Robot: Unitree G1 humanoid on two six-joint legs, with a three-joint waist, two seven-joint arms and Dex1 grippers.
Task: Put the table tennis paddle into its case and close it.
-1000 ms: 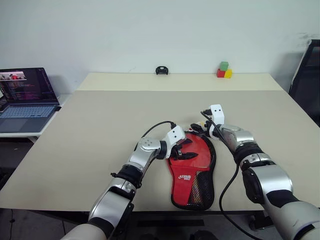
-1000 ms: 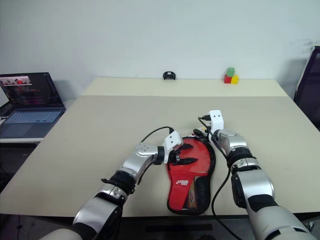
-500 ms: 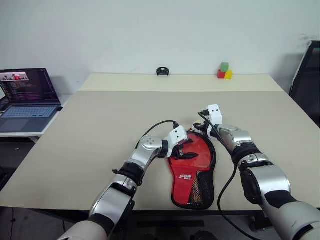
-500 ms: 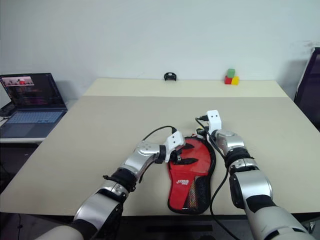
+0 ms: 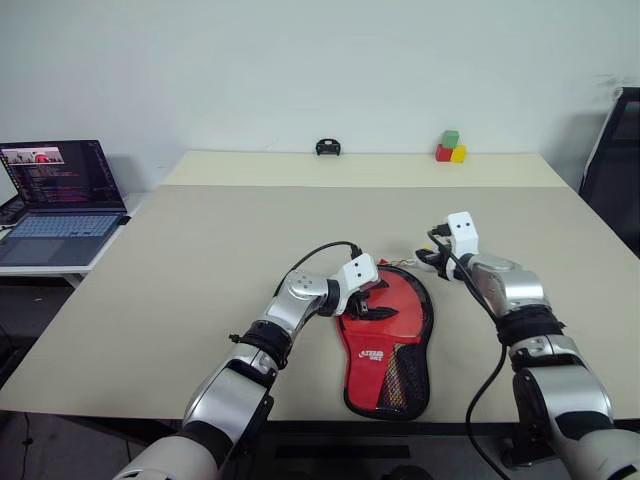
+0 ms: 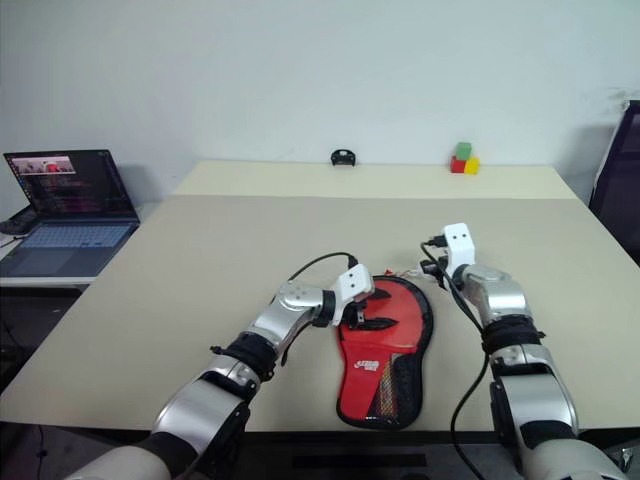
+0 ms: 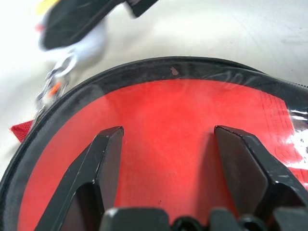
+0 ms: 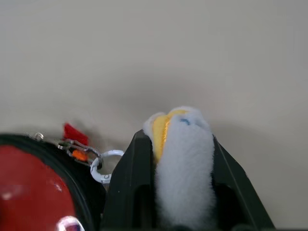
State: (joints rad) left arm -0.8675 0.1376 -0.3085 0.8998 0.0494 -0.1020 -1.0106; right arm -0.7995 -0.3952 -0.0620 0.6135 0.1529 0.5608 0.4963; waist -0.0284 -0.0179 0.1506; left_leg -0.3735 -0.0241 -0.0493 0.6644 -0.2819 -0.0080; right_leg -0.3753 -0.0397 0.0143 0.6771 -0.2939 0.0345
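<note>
Red case [image 5: 385, 335] flat on table [image 5: 200, 250]. Left gripper [image 7: 166, 137] spread wide over its round end. Right gripper [image 8: 175, 144] clamped on fluffy white-yellow charm [image 8: 183, 159] beside case.

L gripper [image 7: 166, 137] fingers spread, pressed flat on case [image 5: 385, 345]; R gripper [image 8: 175, 144] pinching fluffy charm [image 8: 183, 159].

wall [image 5: 300, 60]: plain white, straight ahead of me
table [image 5: 200, 240]: wide, beige, a seam across its far part
laptop [image 5: 60, 190]: open, lit, on a low stand to my left
chair [image 5: 615, 160]: dark, at my right
</note>
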